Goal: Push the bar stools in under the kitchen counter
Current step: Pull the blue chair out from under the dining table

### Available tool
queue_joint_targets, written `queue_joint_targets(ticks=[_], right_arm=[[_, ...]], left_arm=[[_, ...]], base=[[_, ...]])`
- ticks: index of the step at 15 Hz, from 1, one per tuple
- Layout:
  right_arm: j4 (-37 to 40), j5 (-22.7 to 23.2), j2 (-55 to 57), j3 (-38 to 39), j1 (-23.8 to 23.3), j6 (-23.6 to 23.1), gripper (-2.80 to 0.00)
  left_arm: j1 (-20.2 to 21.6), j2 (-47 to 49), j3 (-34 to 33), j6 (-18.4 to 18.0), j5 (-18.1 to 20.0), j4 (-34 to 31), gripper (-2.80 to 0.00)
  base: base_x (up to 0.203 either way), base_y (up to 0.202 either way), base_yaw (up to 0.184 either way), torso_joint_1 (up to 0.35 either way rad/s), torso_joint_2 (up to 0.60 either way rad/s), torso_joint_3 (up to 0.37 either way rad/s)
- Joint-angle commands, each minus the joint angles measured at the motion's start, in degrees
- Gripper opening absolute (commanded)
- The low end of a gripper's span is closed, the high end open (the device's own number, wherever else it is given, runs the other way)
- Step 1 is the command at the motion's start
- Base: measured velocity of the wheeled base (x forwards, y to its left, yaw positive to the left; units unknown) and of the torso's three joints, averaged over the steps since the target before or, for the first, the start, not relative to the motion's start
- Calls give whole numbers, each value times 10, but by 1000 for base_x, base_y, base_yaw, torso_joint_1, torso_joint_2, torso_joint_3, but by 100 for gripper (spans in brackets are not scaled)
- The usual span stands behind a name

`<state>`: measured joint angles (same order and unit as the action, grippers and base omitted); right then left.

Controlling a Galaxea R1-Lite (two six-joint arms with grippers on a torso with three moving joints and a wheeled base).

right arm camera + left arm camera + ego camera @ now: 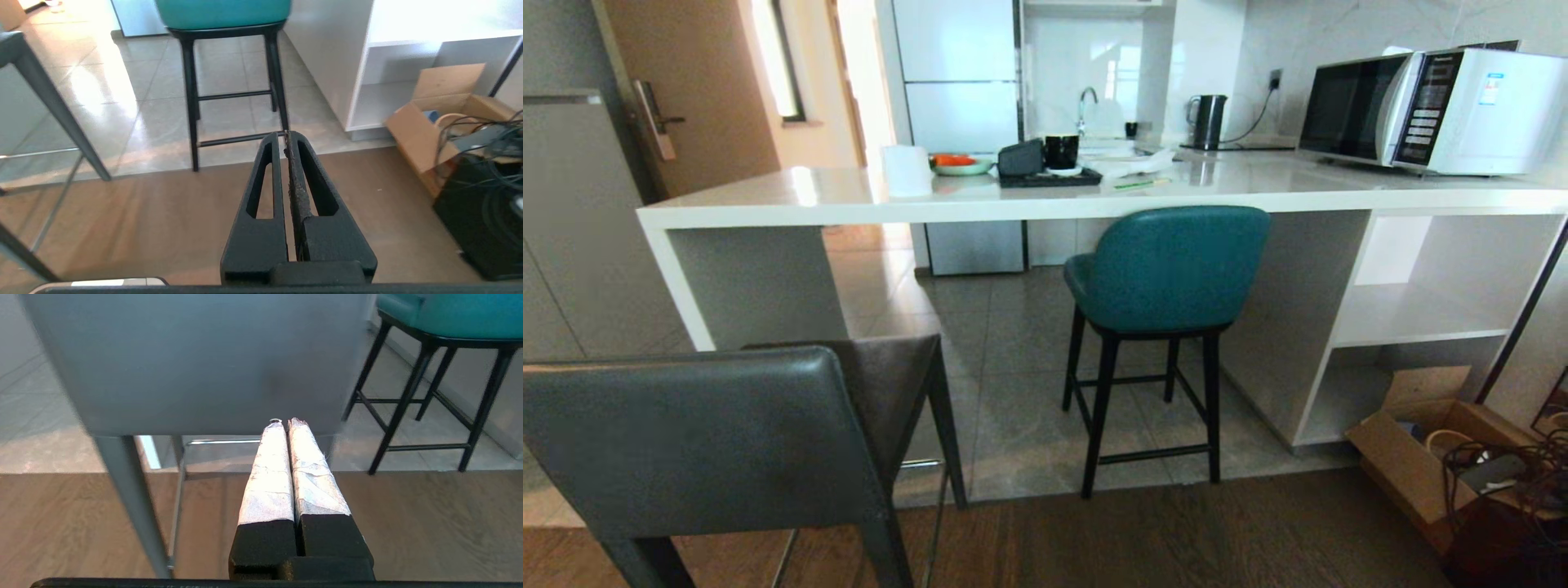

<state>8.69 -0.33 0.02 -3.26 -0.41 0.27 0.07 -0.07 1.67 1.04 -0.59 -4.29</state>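
Note:
The white kitchen counter (833, 200) runs across the head view. A teal bar stool (1168, 269) with black legs stands at it, its seat partly under the top. A dark-grey bar stool (686, 441) stands nearer me on the left, well short of the counter. My left gripper (284, 421) is shut and empty, its taped tips right at the lower edge of the grey stool's back (196, 359). My right gripper (284, 133) is shut and empty, above the wood floor, apart from the teal stool (222, 12). Neither gripper shows in the head view.
An open cardboard box (1413, 441) and a tangle of cables (1511, 478) lie on the floor at the right, by the counter's open shelves (1413, 314). A microwave (1429, 110), kettle, cups and dishes stand on the counter. Wood floor meets grey tile in front of the stools.

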Motion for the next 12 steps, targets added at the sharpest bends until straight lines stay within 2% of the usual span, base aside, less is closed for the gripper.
queue_joint_targets(ticks=[1, 12], right_arm=[[0, 0, 1, 0, 0, 0, -280], [1, 0, 1, 0, 0, 0, -280]], left_arm=[[0, 1, 0, 0, 0, 0, -280], [0, 1, 0, 0, 0, 0, -280]], base=[[0, -193, 3, 2, 1, 5], [0, -195, 2, 3, 3, 3]])
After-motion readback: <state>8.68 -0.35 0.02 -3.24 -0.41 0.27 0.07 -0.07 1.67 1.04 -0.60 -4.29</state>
